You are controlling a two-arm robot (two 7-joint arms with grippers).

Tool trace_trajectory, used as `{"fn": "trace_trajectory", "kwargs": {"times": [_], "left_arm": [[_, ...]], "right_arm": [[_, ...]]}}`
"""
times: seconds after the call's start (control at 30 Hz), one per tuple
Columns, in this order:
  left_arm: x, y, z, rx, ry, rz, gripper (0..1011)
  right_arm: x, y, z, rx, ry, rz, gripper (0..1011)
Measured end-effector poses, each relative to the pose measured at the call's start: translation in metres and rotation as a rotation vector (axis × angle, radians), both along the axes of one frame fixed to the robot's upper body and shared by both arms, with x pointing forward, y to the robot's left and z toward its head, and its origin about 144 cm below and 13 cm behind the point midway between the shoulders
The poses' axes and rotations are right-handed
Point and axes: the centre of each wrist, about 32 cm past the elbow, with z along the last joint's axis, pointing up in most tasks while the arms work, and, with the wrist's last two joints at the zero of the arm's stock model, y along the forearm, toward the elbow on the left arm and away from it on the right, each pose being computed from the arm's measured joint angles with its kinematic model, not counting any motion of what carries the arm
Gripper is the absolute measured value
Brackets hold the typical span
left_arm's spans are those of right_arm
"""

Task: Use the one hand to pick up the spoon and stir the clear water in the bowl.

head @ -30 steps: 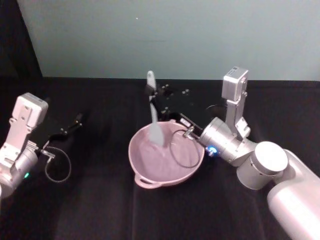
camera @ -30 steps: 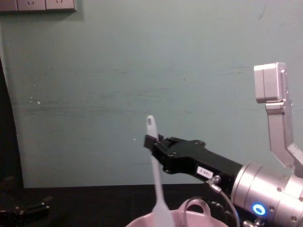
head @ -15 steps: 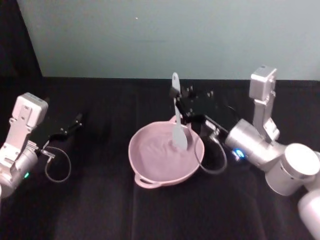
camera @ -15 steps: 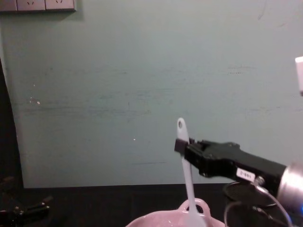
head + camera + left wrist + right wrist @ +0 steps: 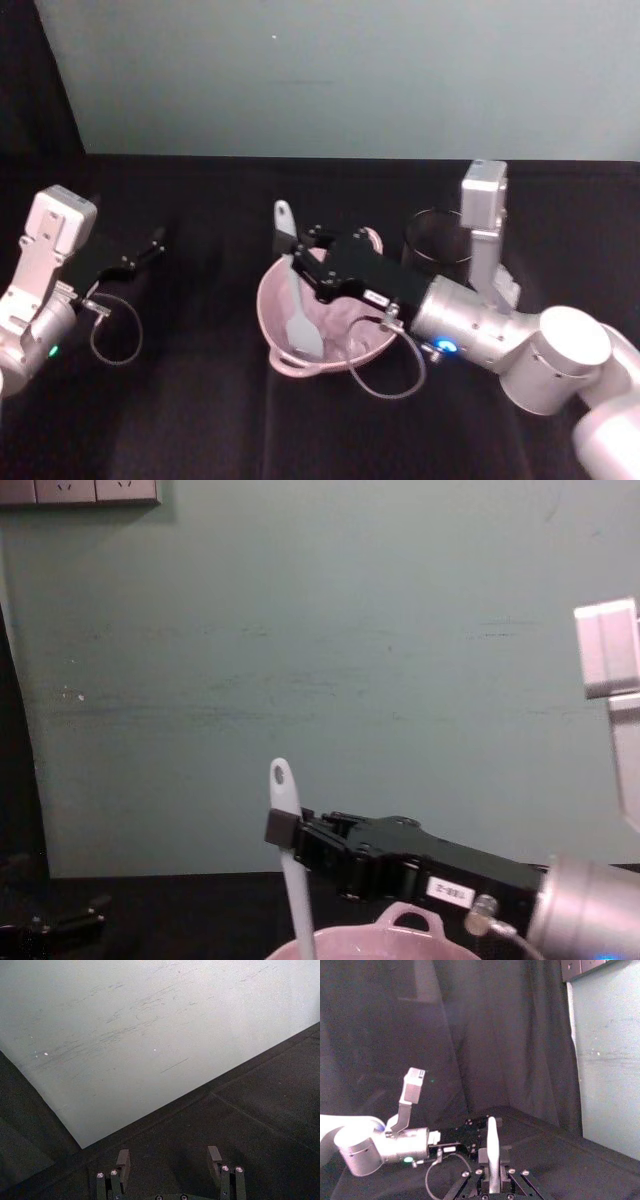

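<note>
A black-draped table (image 5: pixel 190 410) stands before a pale green wall (image 5: pixel 350 80). At its middle sits the bowl (image 5: pixel 271 318), with the spoon (image 5: pixel 303 335) dipping its scoop inside. The right gripper (image 5: pixel 292 252) reaches over the bowl and pinches the spoon's handle. The left gripper (image 5: pixel 169 1160) rests near the table's left edge, fingers spread.

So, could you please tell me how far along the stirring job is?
Done: the spoon is picked up, clamped by its handle in the right hand. In hand: its scoop is down inside the pink bowl, so stirring looks under way. Left: finishing the stir; how much remains I cannot tell. The left hand sits idle and open, off to the left.
</note>
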Motion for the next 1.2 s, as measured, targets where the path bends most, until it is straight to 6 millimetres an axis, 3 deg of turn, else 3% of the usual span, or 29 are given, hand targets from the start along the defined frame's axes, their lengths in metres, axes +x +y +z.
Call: {"fn": "trace_trajectory", "kwargs": {"times": [0.3,0.63,0.87,1.2], "left_arm": [[0.0,0.0,0.0,0.0,0.0,0.0,1011],[0.0,0.0,0.0,0.0,0.0,0.0,1011],[0.0,0.0,0.0,0.0,0.0,0.0,1011],[0.0,0.0,0.0,0.0,0.0,0.0,1011]], "right_arm": [[0.026,0.018,-0.007,0.033,-0.056,-0.078,123],[0.049,0.007,-0.013,0.022,-0.135,-0.243,123],[0.044,-0.015,-0.008,-0.001,-0.168,-0.278,123],[0.013,-0.036,-0.003,-0.026,-0.086,-0.179,122]]}}
